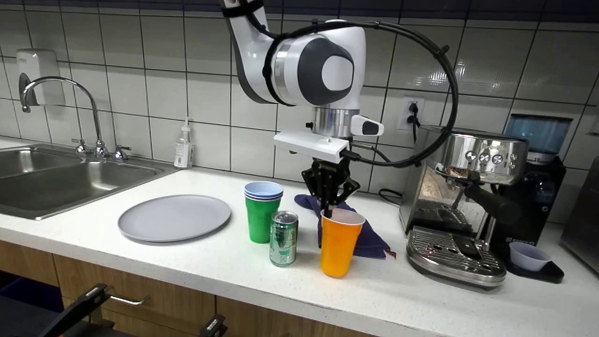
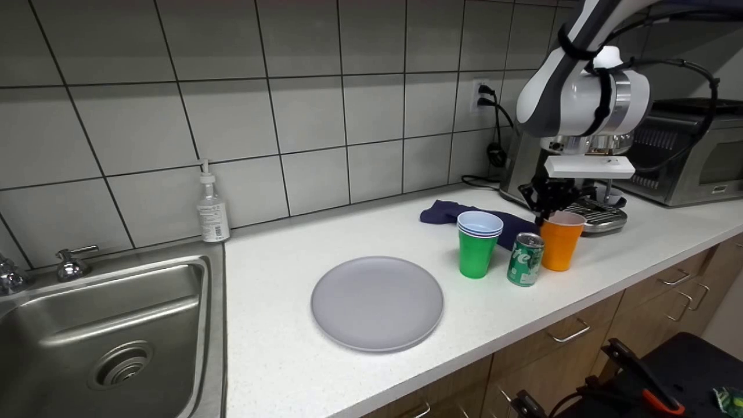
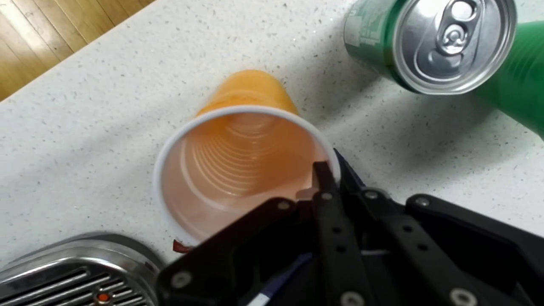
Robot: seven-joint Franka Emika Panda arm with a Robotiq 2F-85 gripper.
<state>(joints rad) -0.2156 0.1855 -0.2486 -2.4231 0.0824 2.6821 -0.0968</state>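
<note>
An orange cup (image 1: 339, 245) with a white rim and pale inside leans slightly; it also shows in an exterior view (image 2: 560, 241) and the wrist view (image 3: 250, 91). My gripper (image 1: 326, 209) points down and is shut on the cup's wall at the rim. In the wrist view, one finger is inside the cup and the other outside (image 3: 333, 170). The cup's base touches the counter. A green soda can (image 1: 283, 238) stands upright beside the cup. A stack of green cups (image 1: 263, 220) with pale blue insides stands behind the can.
A grey plate (image 2: 377, 305) lies on the white counter (image 2: 278, 360), near the steel sink (image 2: 212, 325). A dark blue cloth (image 1: 372, 241) lies behind the orange cup. An espresso machine (image 1: 456, 262) stands beside it. A soap bottle (image 2: 212, 215) stands at the tiled wall.
</note>
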